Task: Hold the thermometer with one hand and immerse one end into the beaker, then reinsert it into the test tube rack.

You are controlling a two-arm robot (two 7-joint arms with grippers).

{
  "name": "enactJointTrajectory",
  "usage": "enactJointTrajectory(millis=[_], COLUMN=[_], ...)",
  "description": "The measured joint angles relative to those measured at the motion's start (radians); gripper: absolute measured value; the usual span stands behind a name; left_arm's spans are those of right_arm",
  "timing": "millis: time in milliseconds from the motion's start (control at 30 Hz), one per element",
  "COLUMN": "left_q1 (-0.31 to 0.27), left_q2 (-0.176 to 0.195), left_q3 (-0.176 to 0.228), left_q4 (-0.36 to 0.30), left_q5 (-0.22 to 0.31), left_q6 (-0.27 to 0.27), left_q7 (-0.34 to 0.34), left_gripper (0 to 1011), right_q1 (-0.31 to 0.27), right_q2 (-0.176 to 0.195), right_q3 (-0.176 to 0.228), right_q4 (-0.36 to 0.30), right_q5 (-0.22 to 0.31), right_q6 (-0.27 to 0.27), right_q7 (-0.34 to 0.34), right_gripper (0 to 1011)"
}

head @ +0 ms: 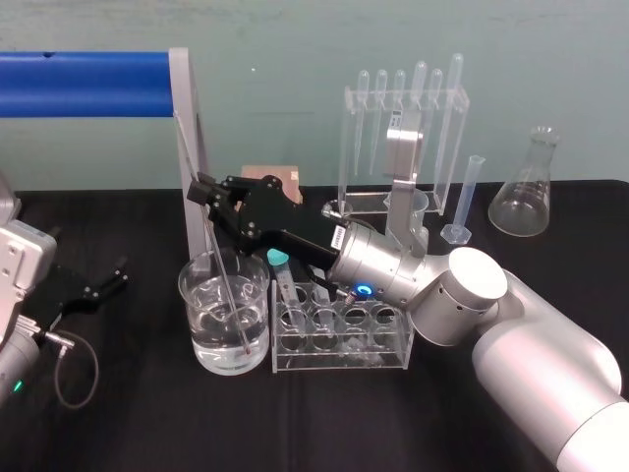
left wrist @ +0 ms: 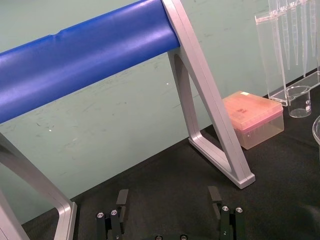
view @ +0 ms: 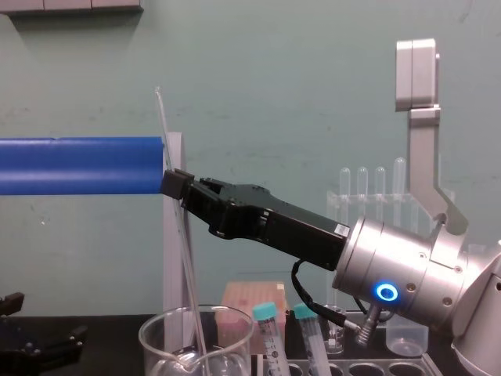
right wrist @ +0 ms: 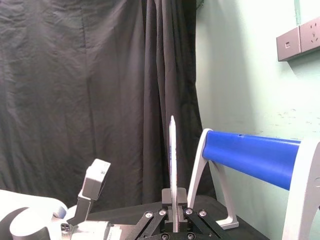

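I hold the thermometer (head: 225, 265) clamped high in the right gripper (head: 203, 190), tilted so its lower end dips into the beaker (head: 197, 329), perhaps touching bottom; test tube rack (head: 339, 352) just right; left gripper (head: 98, 285) parked left, jaws apart.

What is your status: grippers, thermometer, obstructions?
Right gripper shut on thermometer, lower end inside beaker. Left gripper open, parked at left. Capped tubes stand in test tube rack.

Black table (head: 138, 413) under beaker (head: 224, 315), rack (head: 342, 339)
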Motion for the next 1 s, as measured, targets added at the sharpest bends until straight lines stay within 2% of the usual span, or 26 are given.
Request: enactJointTrajectory(millis=[1000], left_q1=[0.0], left_q2=[0.0], left_q3=[0.0], left_q4=[0.0], left_q5=[0.0], left_q6=[0.0], left_q7=[0.0], left_gripper=[1008], right_q1=[0.008], right_q2=[-0.009], right_q3=[0.002], right_q4=[0.022], right_q5=[0.0], right_q6=[-0.004], right_q7=[0.009], right_gripper=[55])
